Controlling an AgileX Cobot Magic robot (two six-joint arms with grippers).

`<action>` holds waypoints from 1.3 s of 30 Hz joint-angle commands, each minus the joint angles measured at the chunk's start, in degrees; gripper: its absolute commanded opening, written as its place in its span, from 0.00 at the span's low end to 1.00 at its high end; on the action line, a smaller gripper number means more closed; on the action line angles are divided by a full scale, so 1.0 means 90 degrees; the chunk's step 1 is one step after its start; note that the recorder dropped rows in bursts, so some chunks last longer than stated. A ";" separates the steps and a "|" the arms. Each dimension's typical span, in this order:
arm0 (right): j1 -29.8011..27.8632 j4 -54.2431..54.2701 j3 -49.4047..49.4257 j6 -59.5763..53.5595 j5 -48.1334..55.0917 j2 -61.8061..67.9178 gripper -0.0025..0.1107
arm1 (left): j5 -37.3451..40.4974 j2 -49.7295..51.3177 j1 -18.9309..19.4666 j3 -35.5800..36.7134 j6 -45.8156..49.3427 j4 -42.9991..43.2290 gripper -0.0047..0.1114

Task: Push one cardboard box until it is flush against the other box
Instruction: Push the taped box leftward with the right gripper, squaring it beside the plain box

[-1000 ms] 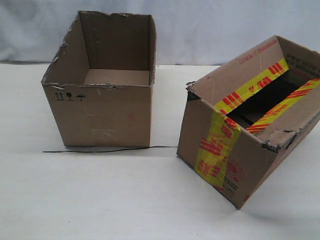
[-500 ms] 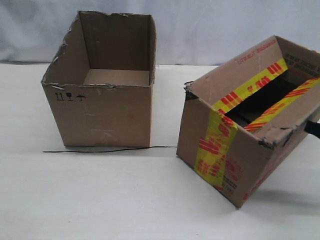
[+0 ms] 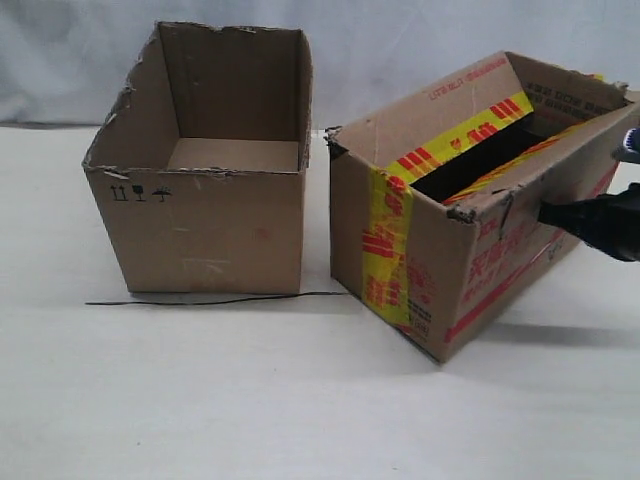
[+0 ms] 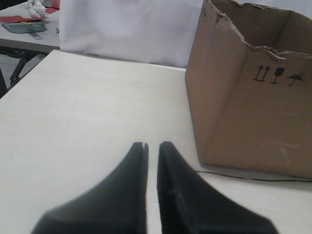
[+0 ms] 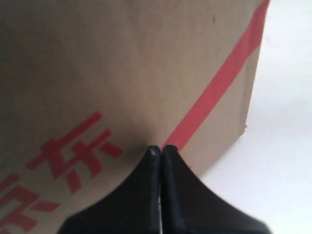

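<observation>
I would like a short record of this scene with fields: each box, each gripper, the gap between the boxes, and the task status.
Object 1: brown cardboard box with yellow-and-red tape, open top, turned at an angle on the white table
Object 2: untaped brown cardboard box, upright, open top
Gap: narrow, boxes not flush
Right gripper: shut, tips against the taped box's side
Left gripper: shut, empty, near the untaped box
Task status: not done

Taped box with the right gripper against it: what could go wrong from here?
The taped box stands skewed, one corner nearest the plain box; it may meet corner-first, not flush. The shut right gripper presses at one spot, so the box could pivot.
</observation>
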 commanded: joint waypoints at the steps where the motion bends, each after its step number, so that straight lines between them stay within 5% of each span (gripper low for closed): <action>1: -0.0135 -0.0193 -0.0626 0.0026 -0.0048 0.0384 0.02 | -0.0133 -0.0024 0.0014 0.0015 0.0011 0.0002 0.04; 7: -0.1036 0.0285 -0.1282 0.0026 -0.0048 0.0498 0.02 | -0.0133 -0.0024 0.0014 0.0015 0.0011 0.0002 0.04; 19: -0.1100 0.0285 -0.3058 -0.0039 0.0596 0.2343 0.02 | -0.0133 -0.0024 0.0014 0.0015 0.0011 0.0002 0.04; 39: 0.0163 -0.0267 -0.4918 -0.0039 0.1231 0.3306 0.02 | -0.0133 -0.0024 0.0014 0.0015 0.0011 0.0002 0.04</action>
